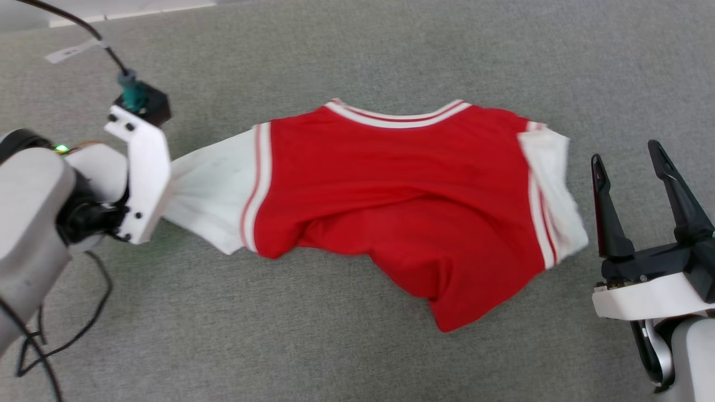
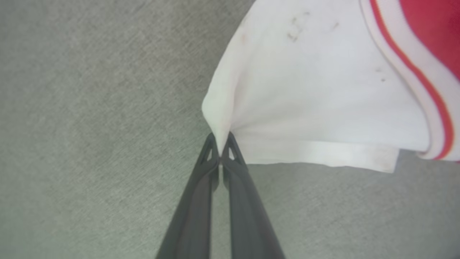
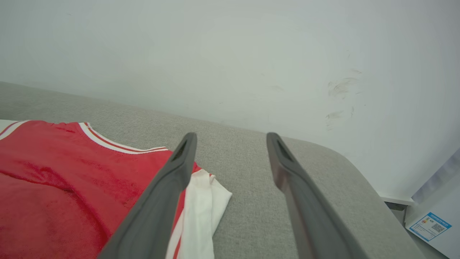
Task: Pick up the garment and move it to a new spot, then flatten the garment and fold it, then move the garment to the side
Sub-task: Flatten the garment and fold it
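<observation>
The garment (image 1: pixel 391 195) lies spread on the grey surface, plain red side up, collar at the far side, its lower hem bunched toward me. Its white left sleeve (image 2: pixel 316 90) is stretched out leftward. My left gripper (image 2: pixel 220 149) is shut on the tip of that sleeve, its fingers hidden behind the white wrist bracket (image 1: pixel 142 173) in the head view. My right gripper (image 1: pixel 631 162) stands open just right of the garment's other white sleeve (image 1: pixel 550 184), not touching it. The right wrist view has the garment (image 3: pixel 72 180) left of the open fingers.
A grey fabric surface (image 1: pixel 357 346) carries everything; its far edge meets a white wall (image 3: pixel 230 54). Black cables (image 1: pixel 61 335) hang by my left arm. A white box with a blue label (image 3: pixel 431 223) stands beyond the surface's right corner.
</observation>
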